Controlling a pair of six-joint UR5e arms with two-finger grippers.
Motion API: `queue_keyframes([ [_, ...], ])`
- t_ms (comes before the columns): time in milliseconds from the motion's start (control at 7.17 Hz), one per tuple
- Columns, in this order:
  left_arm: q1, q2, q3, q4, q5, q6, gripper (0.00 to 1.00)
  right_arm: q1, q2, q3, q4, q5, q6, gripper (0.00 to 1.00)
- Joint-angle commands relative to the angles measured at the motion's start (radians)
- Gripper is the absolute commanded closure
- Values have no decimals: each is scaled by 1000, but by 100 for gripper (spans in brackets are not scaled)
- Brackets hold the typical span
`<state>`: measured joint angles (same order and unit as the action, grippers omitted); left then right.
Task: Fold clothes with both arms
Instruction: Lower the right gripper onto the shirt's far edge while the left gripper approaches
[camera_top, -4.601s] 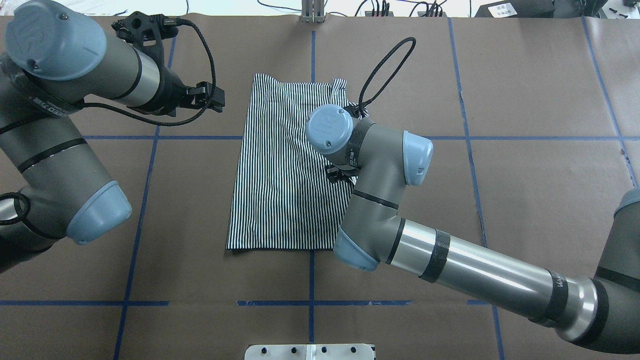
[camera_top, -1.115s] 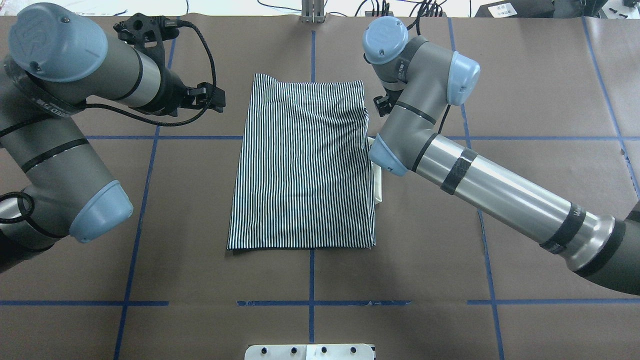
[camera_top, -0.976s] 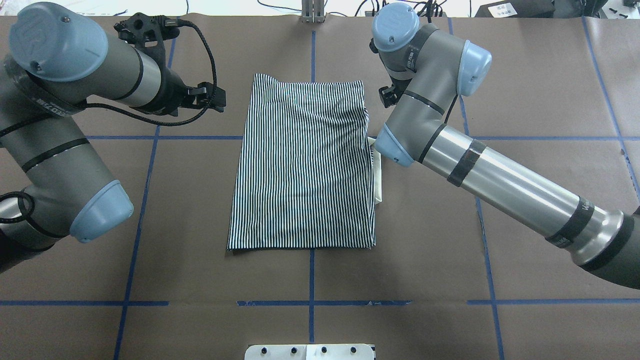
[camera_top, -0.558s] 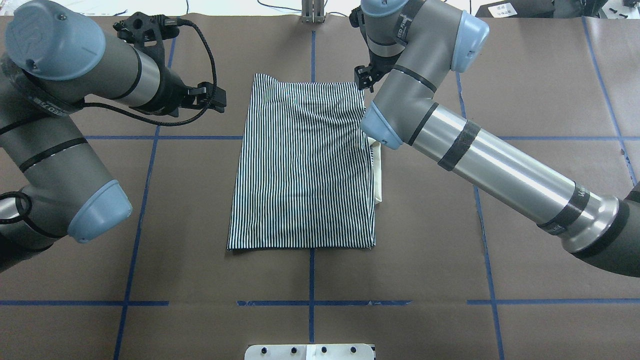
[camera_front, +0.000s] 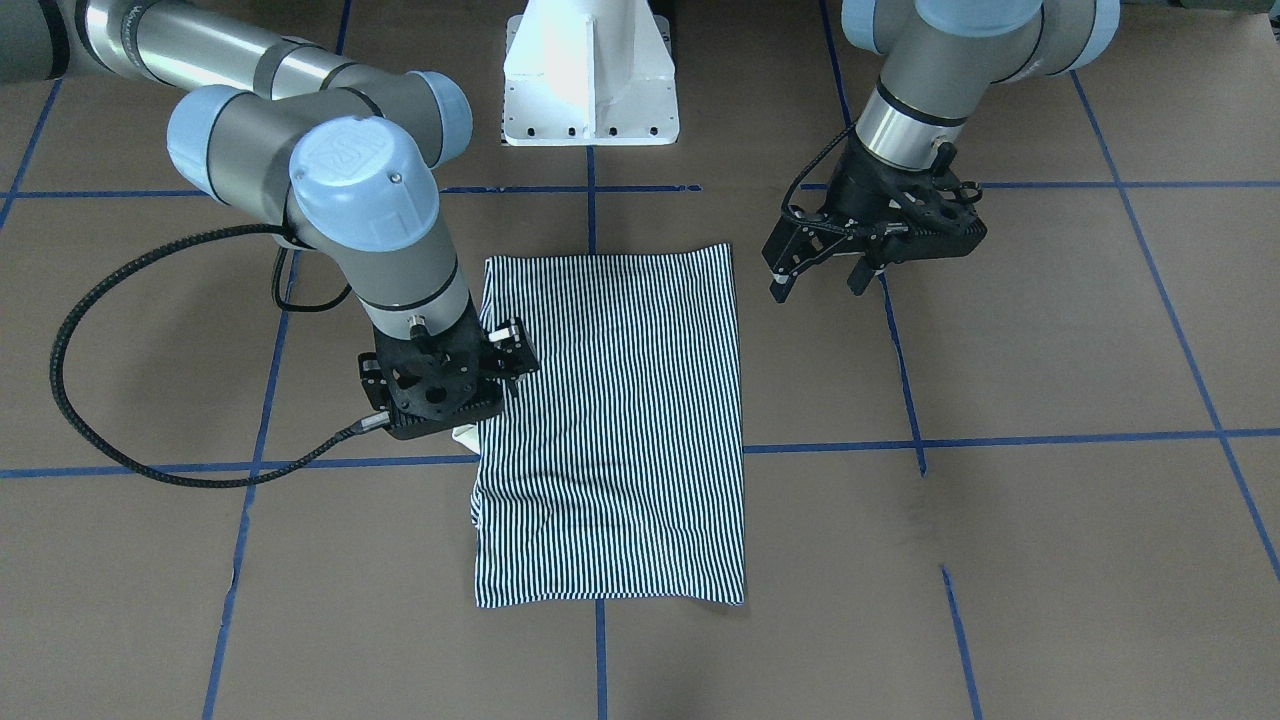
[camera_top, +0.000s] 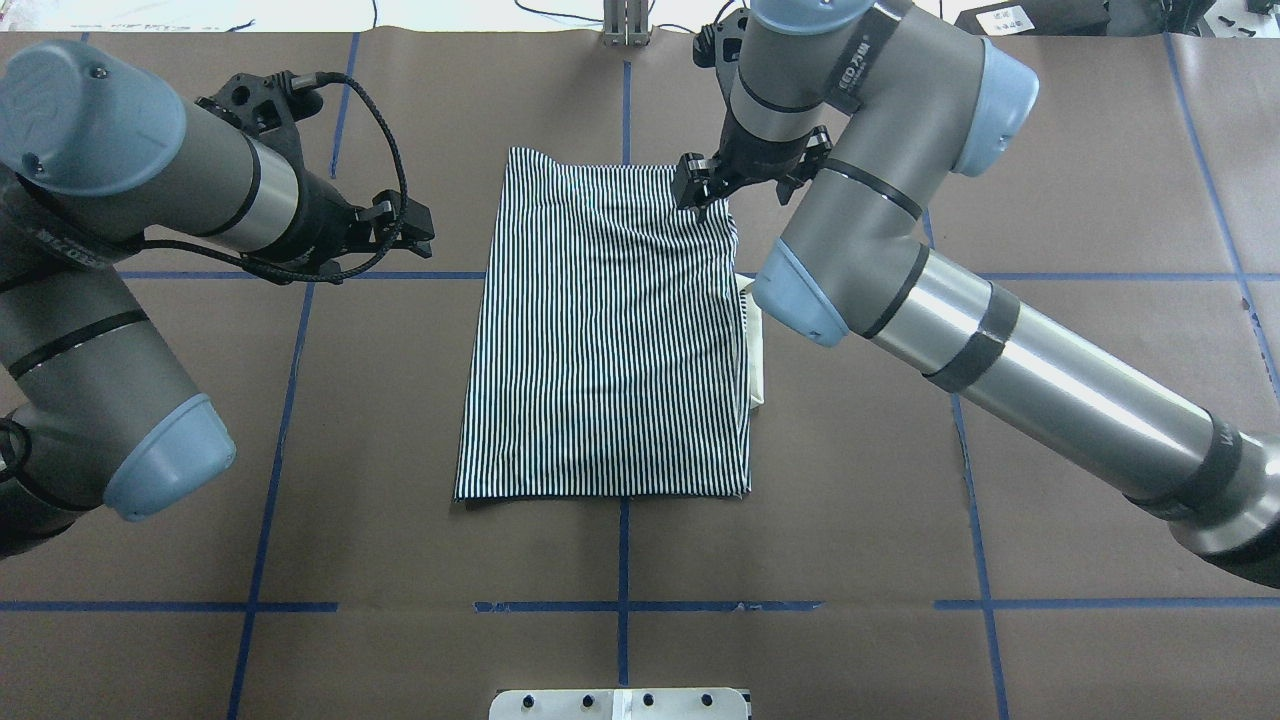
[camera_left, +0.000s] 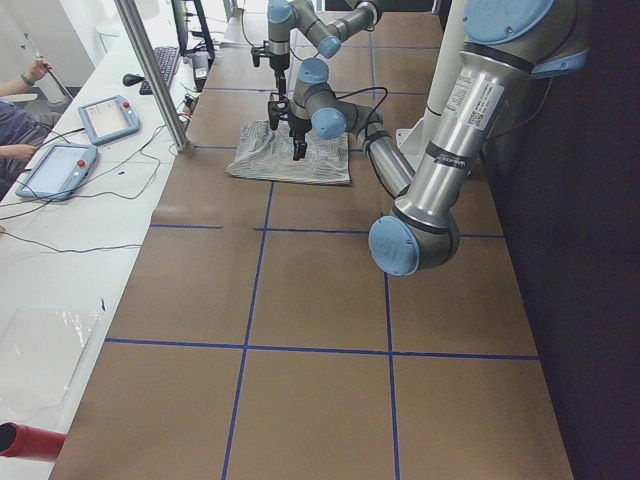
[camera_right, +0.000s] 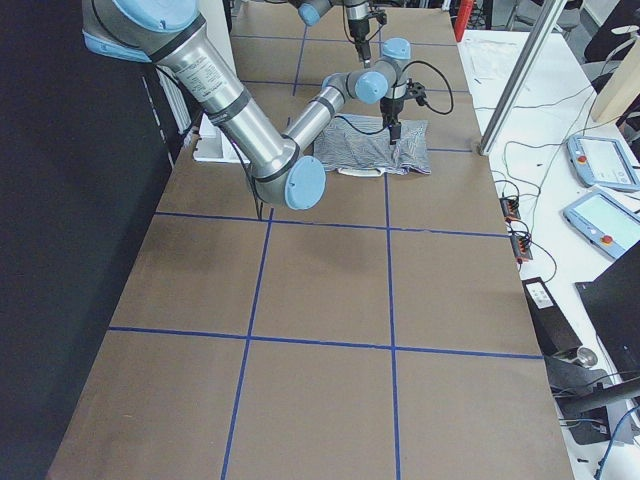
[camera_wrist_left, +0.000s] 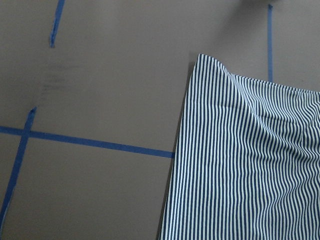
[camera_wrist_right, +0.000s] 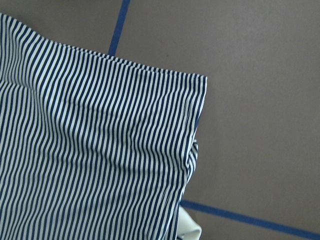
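Note:
The striped shirt (camera_top: 605, 330) lies flat as a folded rectangle in the middle of the brown table, and its cream collar (camera_top: 757, 350) pokes out at the right edge. My right gripper (camera_top: 740, 180) points down, open and empty, raised above the shirt's right side near its far corner. It also shows in the front view (camera_front: 440, 385). The right wrist view shows that shirt corner (camera_wrist_right: 100, 150) and a bit of collar (camera_wrist_right: 187, 227). My left gripper (camera_top: 425, 232) is open and empty, off the shirt's far left corner, and shows in the front view (camera_front: 820, 282) too. The left wrist view shows the shirt (camera_wrist_left: 250, 160).
The white pedestal base (camera_front: 590, 80) stands at the robot's side of the table. A black cable (camera_front: 100, 300) loops from the right wrist. Blue tape lines cross the brown cover. Tablets (camera_left: 105, 118) and a metal post (camera_left: 150, 70) stand along the far side.
The right gripper left the shirt's right half, which now lies flat. It rose and moved a short way over the far right corner. The left arm shifted slightly.

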<state>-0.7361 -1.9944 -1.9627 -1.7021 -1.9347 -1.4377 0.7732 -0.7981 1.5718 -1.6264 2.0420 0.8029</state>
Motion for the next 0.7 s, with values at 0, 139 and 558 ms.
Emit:
queue_keyframes([
  [0,218,20,-1,4,172,-325,0,-72,-90,161,5,3,208,0],
  [139,289,20,7,5,233,-427,0,-90,-90,183,10,0,284,0],
  [558,389,17,109,7,325,-490,4,-117,-107,205,14,-8,331,0],
])
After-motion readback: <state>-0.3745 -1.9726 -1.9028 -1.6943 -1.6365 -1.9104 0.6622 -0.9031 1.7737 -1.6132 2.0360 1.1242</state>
